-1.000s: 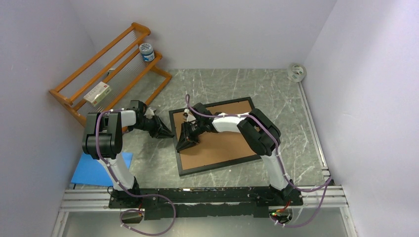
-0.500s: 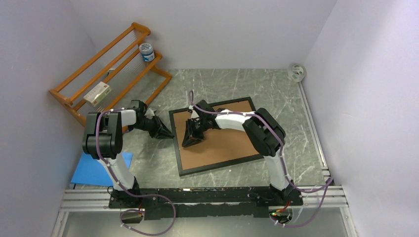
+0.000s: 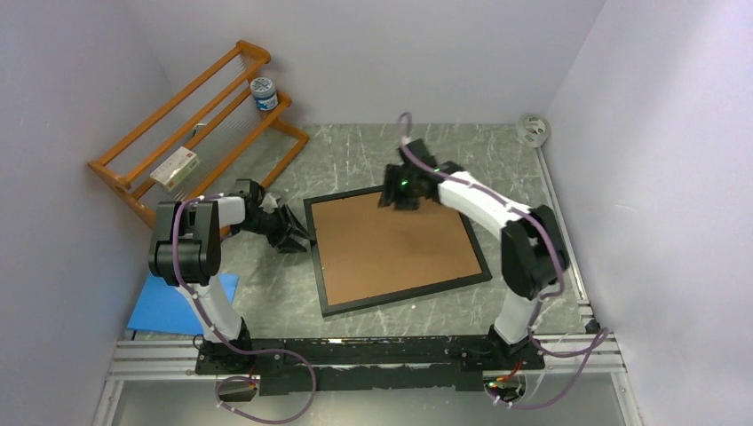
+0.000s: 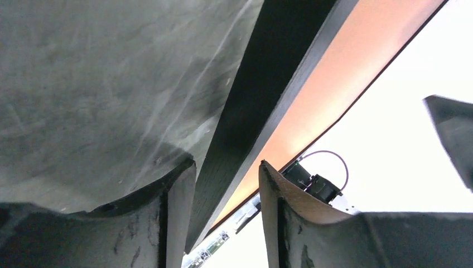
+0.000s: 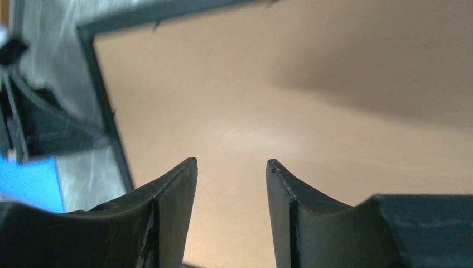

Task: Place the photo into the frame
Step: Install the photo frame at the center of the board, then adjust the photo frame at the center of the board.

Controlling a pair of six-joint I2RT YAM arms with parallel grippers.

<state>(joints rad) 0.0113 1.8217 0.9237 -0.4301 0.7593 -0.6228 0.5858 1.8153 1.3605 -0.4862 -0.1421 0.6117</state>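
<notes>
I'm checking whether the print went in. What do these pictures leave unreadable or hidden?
- The photo: in no view; the brown backing board fills the frame, covering whatever lies beneath.
- Box on the orange rack, top view: print too small to read.
- Left end effector, left wrist view: jaws apart astride the frame's edge; contact unclear.

Thin black frame [image 3: 314,257] lies flat on counter [image 3: 355,151], slightly skewed, back up, brown backing board [image 3: 391,248] filling it.

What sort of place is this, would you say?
Probably a lab robot cell: plain white walls box in a marbled tabletop, and two arms stand bolted to a metal rail at its near edge.
</notes>
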